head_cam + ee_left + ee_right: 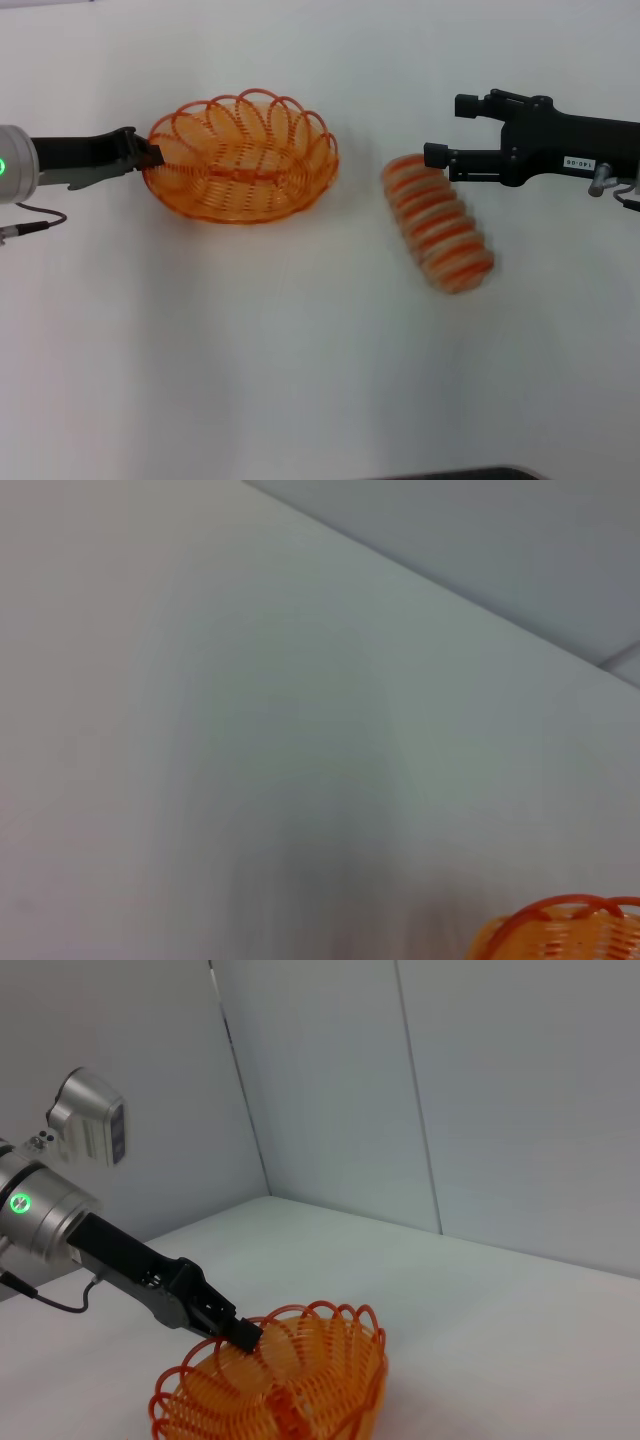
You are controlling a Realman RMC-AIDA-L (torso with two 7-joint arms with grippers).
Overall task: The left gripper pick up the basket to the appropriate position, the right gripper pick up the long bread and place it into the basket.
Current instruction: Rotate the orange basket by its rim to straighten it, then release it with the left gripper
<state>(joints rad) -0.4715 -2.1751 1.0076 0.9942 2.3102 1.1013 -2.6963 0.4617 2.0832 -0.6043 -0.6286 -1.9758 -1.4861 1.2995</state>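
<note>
Two claws are at work over the white table (300, 380). Left gripper (150, 153) is clenched on the near-left rim of the basket (242, 160), which sits left of centre. Right gripper (442, 130) is spread wide, its lower finger hovering above the bread's (438, 225) far end; the loaf lies slanted just beside it.

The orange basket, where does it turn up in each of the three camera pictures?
Head view: the basket sits upper left on the white table.
Left wrist view: only a bit of its rim shows, at the bottom right corner.
Right wrist view: it fills the bottom centre.
Shared landmark: the left gripper, at the basket's rim in the head and right wrist views.
</note>
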